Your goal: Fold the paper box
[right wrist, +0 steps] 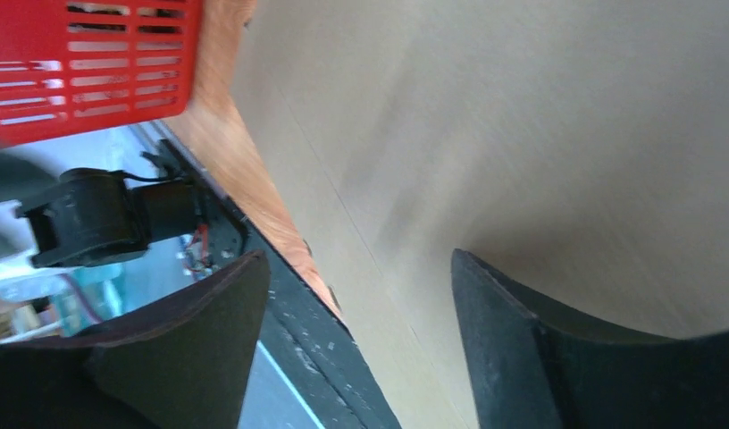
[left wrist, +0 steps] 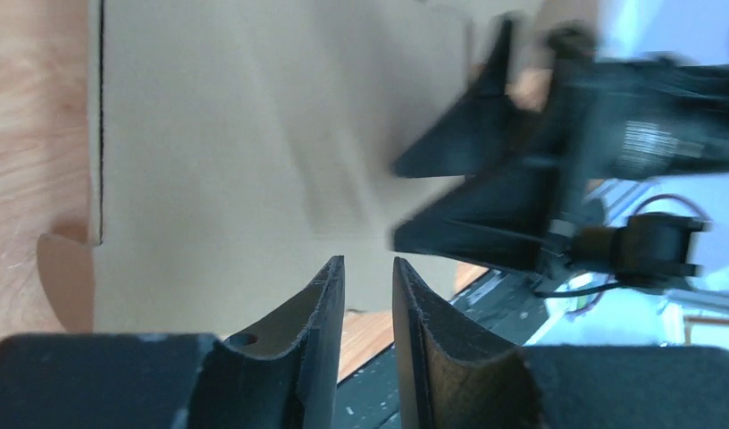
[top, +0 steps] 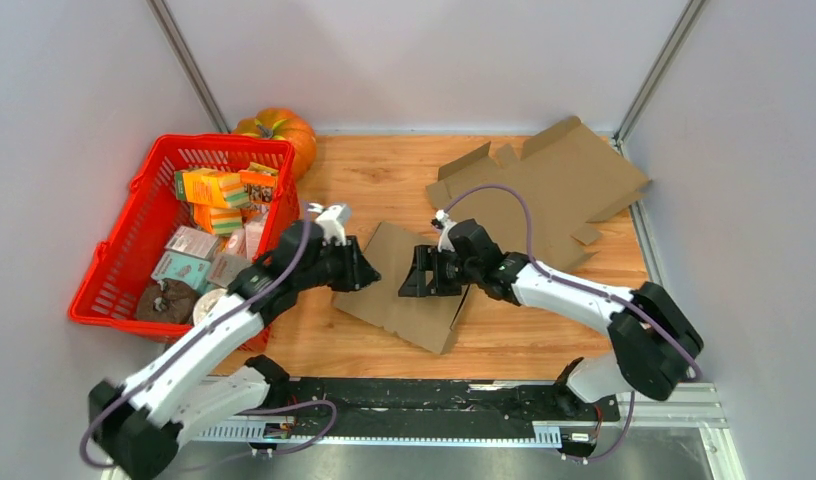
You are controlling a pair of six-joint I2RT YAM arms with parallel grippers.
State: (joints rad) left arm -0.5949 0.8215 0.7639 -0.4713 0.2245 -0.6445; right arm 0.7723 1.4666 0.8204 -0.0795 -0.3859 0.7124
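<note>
Nearest, along the front edge of the wooden table [top: 384, 170], a black mounting rail [top: 424, 398] carries both arm bases. Past it, the low brown cardboard box lies folded at the table's middle, between the two grippers. The left gripper [top: 362, 272] sits at its left edge, jaws parted only narrowly with nothing between them. The right gripper [top: 416, 278] hovers over the box's right part, jaws spread wide and holding nothing. On the left stands a red plastic slatted basket [top: 224, 141], crammed with small packets: orange cartons [top: 216, 187] at the back, a teal box [top: 181, 268] and other packets lower down. An orange pumpkin [top: 279, 128] sits just behind it. A larger brown cardboard sheet [top: 564, 180] lies at the far right.
</note>
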